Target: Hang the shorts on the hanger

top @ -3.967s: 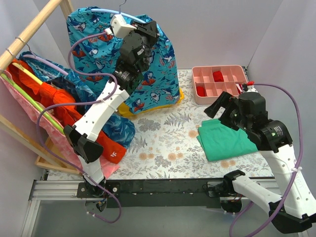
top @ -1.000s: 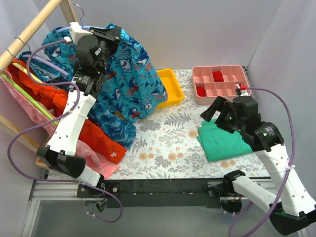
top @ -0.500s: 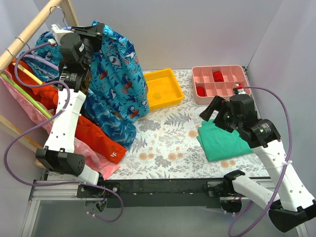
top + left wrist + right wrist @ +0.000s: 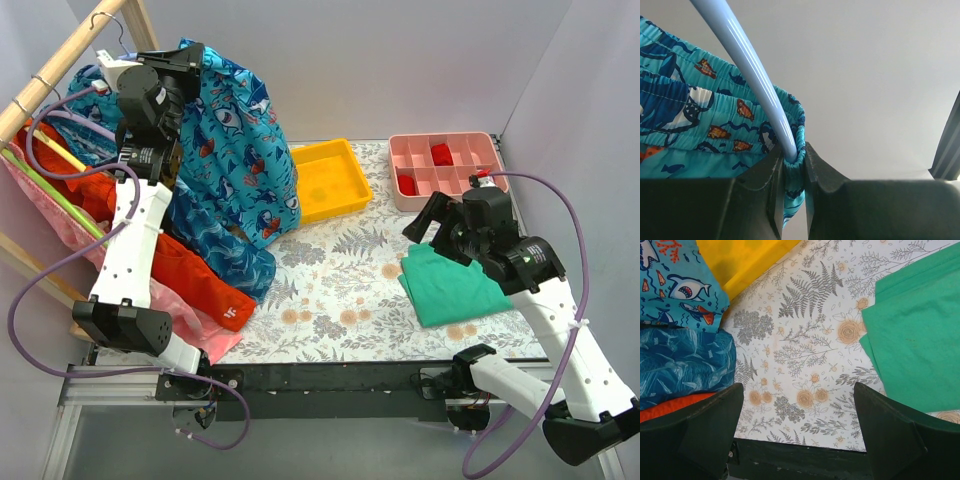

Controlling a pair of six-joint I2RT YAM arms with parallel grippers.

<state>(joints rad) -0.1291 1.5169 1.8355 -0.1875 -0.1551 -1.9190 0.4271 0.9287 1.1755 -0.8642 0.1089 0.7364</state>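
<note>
The turquoise shark-print shorts (image 4: 235, 140) hang from the light-blue hanger (image 4: 747, 65) at the back left, next to the wooden rail (image 4: 60, 65). The hanger's silver hook (image 4: 105, 20) is up by the rail's top end. My left gripper (image 4: 185, 62) is shut on the hanger's end together with the shorts' waistband (image 4: 795, 150), seen close in the left wrist view. A corner of the shorts (image 4: 675, 285) shows in the right wrist view. My right gripper (image 4: 797, 435) is open and empty, hovering over the floral mat beside the green cloth.
A yellow tray (image 4: 325, 180) and a pink divided box (image 4: 445, 165) with red items sit at the back. A folded green cloth (image 4: 455, 285) lies at the right. Orange, pink and dark teal garments (image 4: 215, 260) hang and spill at the left.
My left arm has swung the hanger and shorts left toward the wooden rail, uncovering the yellow tray. My right gripper has shifted slightly and stays open.
</note>
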